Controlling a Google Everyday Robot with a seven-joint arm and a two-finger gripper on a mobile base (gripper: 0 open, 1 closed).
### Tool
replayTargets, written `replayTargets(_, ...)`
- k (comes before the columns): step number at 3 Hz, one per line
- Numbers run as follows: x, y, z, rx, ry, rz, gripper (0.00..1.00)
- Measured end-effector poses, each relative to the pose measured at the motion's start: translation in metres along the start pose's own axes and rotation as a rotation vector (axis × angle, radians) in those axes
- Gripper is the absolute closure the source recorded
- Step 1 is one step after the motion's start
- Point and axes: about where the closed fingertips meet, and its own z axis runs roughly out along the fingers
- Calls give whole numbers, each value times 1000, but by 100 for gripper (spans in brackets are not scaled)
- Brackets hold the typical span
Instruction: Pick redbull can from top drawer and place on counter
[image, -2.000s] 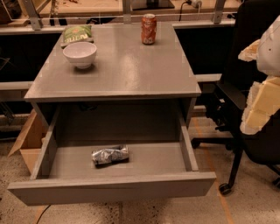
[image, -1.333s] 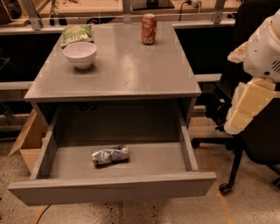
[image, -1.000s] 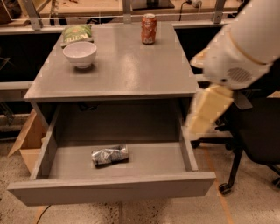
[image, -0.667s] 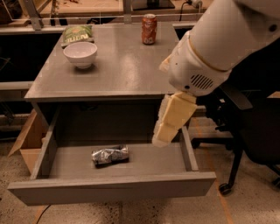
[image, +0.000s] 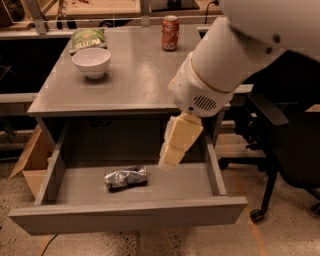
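**Gripper hangs over the open drawer, right of the can**

We see the wide shallow grey pull-out top drawer (image: 125, 217) drawn fully out from under the flat grey counter (image: 130, 80). The small slim silver redbull can with dark blue patches (image: 126, 177) lies on its side on the drawer floor. It sits left of the middle, its length running roughly parallel to the front panel.

The cream-coloured gripper (image: 172, 152) slants down and to the left from the bulky white robot arm (image: 235, 55). Its tip sits in front of the drawer's back region, right of centre. The can lies to the left of that tip and lower in the view, near it but apart from it. A strip of bare drawer floor shows between the two. The can is not between the jaws and nothing touches it. Whether the gripper is spread wide or closed we cannot make out from this angle, since it reads as one pale block.

On the counter we find a white round bowl (image: 91, 61) at the left. A green snack bag (image: 87, 38) lies just behind it, and an upright orange-red soda can (image: 170, 32) stands near the back edge. A brown cardboard box (image: 30, 160) is on the floor left of the cabinet. A black office chair (image: 287, 150) stands to the right.
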Motion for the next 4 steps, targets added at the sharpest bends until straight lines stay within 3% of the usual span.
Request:
replayTargets(3, -20, 0, 172, -186, 57, -62, 0)
replayTargets(4, -25, -6, 223, -205, 78, -80, 0)
